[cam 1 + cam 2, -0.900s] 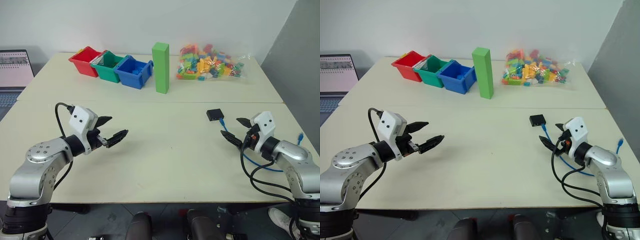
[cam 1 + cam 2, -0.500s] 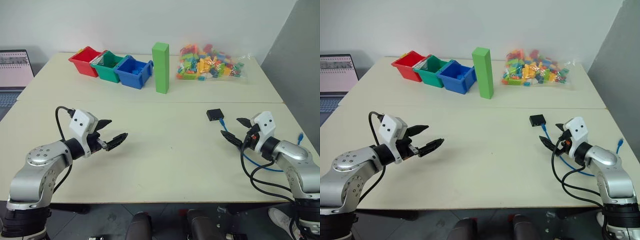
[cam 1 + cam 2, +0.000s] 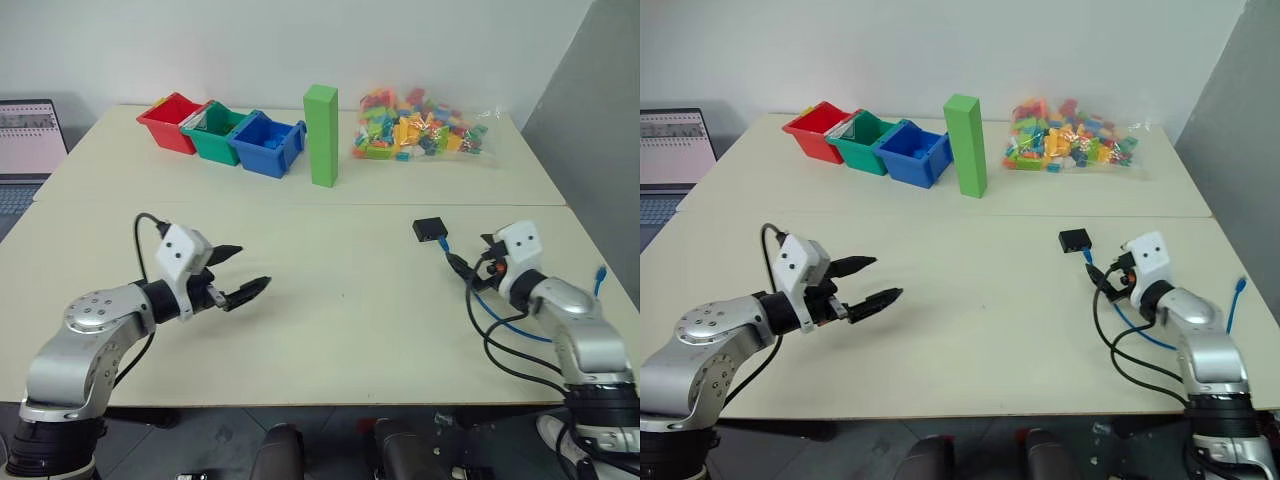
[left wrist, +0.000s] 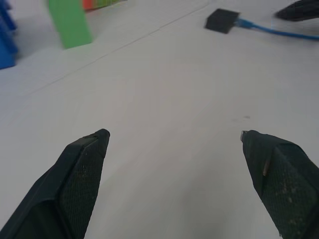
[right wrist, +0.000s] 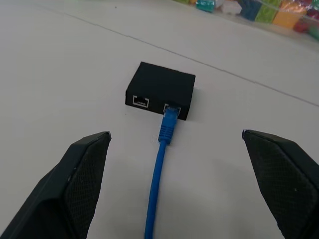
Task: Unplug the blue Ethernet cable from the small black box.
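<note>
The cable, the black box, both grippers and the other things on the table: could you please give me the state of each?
Blue cable: plugged into the box, lying on the table.
Black box: flat on the table, second port empty.
Left gripper: open, holding nothing.
Right gripper: open, facing the box, holding nothing.
Green block: standing upright.
Three bins: upright, in a row.
Bag of bricks: lying on the table.

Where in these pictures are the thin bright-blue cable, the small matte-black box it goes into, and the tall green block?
thin bright-blue cable (image 5: 158, 175): right wrist view, on the cord below its plug.
small matte-black box (image 5: 162, 84): right wrist view, on its top face.
tall green block (image 3: 322, 135): left eye view, on its front face.
</note>
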Robot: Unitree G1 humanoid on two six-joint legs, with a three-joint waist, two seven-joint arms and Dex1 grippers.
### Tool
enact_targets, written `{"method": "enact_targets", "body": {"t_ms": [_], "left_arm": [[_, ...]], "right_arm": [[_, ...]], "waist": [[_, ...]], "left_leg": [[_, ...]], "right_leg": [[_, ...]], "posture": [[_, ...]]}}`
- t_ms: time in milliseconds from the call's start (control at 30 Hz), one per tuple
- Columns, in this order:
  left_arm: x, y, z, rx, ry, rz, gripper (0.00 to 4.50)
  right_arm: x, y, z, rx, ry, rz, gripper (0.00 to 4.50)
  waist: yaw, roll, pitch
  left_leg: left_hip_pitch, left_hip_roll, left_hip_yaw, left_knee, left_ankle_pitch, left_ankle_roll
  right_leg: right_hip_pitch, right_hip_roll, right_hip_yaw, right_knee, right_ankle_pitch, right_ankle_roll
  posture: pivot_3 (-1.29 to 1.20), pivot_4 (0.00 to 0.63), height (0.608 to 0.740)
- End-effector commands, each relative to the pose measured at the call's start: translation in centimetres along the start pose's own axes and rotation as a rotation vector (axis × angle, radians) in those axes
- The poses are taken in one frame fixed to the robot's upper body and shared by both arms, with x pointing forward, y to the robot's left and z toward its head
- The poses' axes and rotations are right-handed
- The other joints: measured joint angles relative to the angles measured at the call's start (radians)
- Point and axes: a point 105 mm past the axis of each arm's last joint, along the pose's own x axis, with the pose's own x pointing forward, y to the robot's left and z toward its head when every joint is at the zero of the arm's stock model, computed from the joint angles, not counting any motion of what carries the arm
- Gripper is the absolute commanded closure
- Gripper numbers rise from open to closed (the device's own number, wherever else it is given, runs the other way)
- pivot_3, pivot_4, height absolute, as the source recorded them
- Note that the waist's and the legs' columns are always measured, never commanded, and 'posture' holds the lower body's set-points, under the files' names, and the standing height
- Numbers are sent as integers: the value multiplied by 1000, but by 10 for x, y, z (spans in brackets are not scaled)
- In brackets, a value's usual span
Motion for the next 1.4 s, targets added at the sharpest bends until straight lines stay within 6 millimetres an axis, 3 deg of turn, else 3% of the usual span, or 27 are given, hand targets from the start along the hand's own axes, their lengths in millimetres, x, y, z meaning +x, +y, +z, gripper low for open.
{"method": "enact_targets", "body": {"t_ms": [33, 300, 333, 433, 567, 833, 933, 1100, 1200, 1400], "left_arm": [[11, -13, 24, 71, -65, -69, 0], [23, -26, 31, 108, -84, -135, 0], [22, -26, 30, 109, -82, -136, 0], [22, -26, 28, 106, -76, -137, 0], [21, -25, 26, 99, -74, -132, 0], [23, -21, 23, 99, -70, -122, 0], [23, -19, 21, 91, -65, -115, 0], [23, -12, 18, 11, -75, -95, 0], [23, -7, 19, -200, -109, -126, 0], [18, -20, 21, -435, -67, -340, 0]], "right_arm": [[16, -2, 6, -19, -7, -50, 23], [39, -11, -20, 59, 99, -184, 23], [39, -11, -21, 71, 102, -185, 383], [39, -8, -23, 84, 114, -175, 724], [39, -4, -23, 78, 128, -163, 1576], [35, -6, -20, 53, 157, -155, 3706], [31, -6, -9, -33, 126, -122, 4255], [26, 21, 26, -320, -6, 47, 4326], [17, 68, 66, -632, -224, 274, 4326], [-13, 132, 95, -894, -499, 661, 4326]], "waist": [[0, 0, 0], [-6, 0, 0], [-6, 0, 0], [-6, 0, 0], [-4, 0, 0], [3, 0, 0], [4, 0, 0], [1, 0, 0], [-9, 1, 1], [-21, 1, 1]], "left_leg": [[0, 0, 0, 0, 0, 0], [0, 0, 0, 0, 0, 0], [0, 0, 0, 0, 0, 0], [0, 0, 0, 0, 0, 0], [1, 0, -1, 1, 0, 0], [1, -1, -1, 1, 0, 0], [1, -1, -1, 1, 0, 0], [0, -1, 0, 0, 0, 0], [-1, 0, 0, 0, 0, 0], [-1, 1, -1, 0, 0, 0]], "right_leg": [[0, 0, 0, 0, 0, 0], [0, 0, 0, 0, 3, -4], [0, 0, 0, 0, 3, -4], [1, 0, 0, 0, 3, -4], [2, 0, 0, 0, 3, -4], [2, 0, -1, 0, 3, -4], [2, 0, -1, -1, 3, -4], [1, 0, 0, -1, 2, -4], [-1, 0, 0, 0, 1, -2], [-1, 2, -1, 0, 0, 1]], "posture": [[0, 150, 740], [0, 150, 740], [0, 150, 740], [0, 150, 740], [0, 150, 740], [0, 150, 740], [0, 150, 740], [0, 150, 740], [0, 150, 740], [0, 150, 740]]}}
